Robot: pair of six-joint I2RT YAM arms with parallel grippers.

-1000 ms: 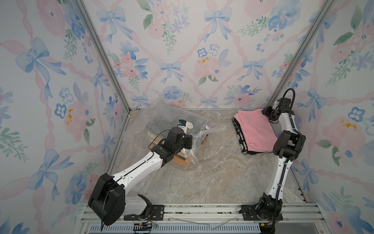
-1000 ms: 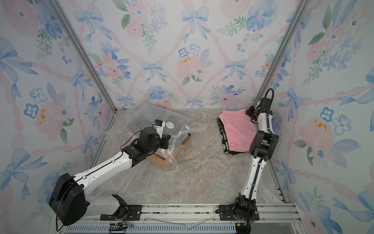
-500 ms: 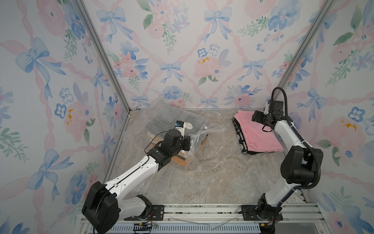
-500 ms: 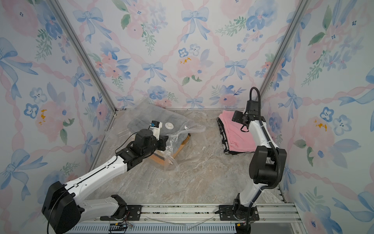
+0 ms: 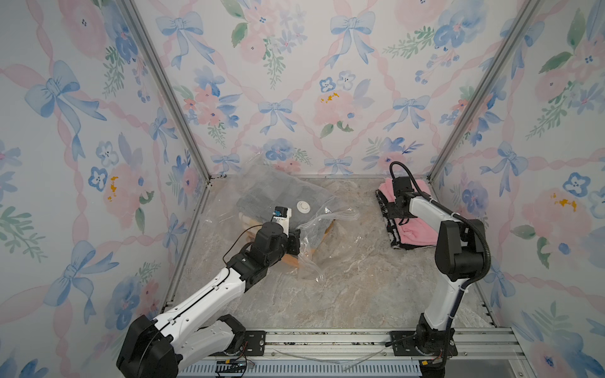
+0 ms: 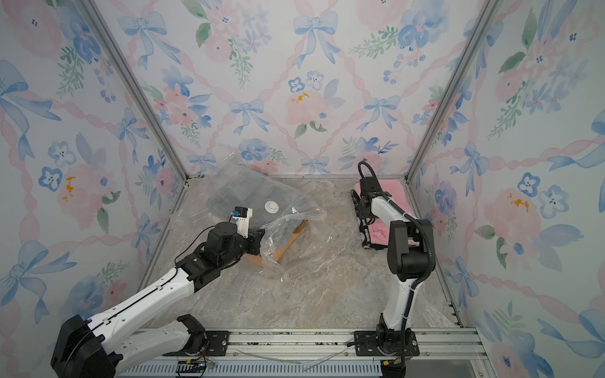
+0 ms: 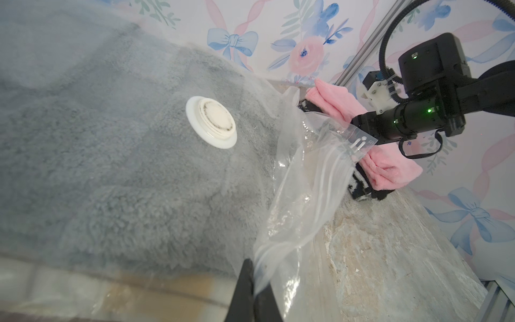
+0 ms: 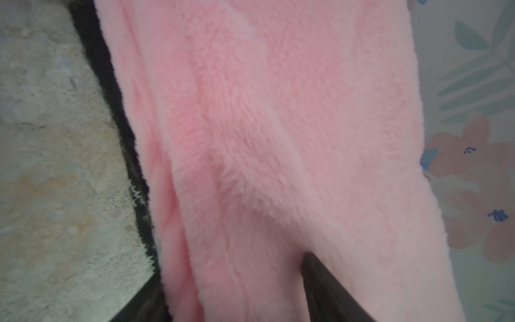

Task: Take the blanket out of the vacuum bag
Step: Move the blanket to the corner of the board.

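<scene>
Aluminium rail [image 5: 327, 340], nearest item: both arm bases were mounted on it. Beyond it lay the marble-patterned table [image 5: 343, 294].

Item, left gripper [image 7: 255, 281]: jaws were closed flat on a fold of thin film at the mouth of the vacuum bag [image 5: 314, 229]. Hazard, as judged: slick plastic could slide out of so narrow a pinch, or stretch and tear under a sharp tug.

Item, vacuum bag: clear and crinkled, it lay left of centre toward the back wall, with its mouth slack and facing the right arm and its white valve cap [image 5: 303, 206] uppermost. The grey blanket [image 7: 111, 156] was wholly inside, directly under the cap, on a tan-orange folded piece [image 6: 284, 250] (apparently bagged too). Hazard: nothing pinned the bag down, so a pull on the film alone would likely drag bag and contents together. Fleece would probably cling to the plastic, and the slack mouth might fold shut.

Item, right gripper [image 8: 234, 281]: it was well apart from the bag, at the far right corner, its fingers standing either side of a ridge of the pink blanket [image 5: 414, 232]. Whether they pinched it could not be told. That blanket lay folded on a black patterned one [image 5: 393, 234], both outside the bag. Hazard: if fleece was caught, a lift would haul the stack askew, and the bag's mouth lacked a second grip.
</scene>
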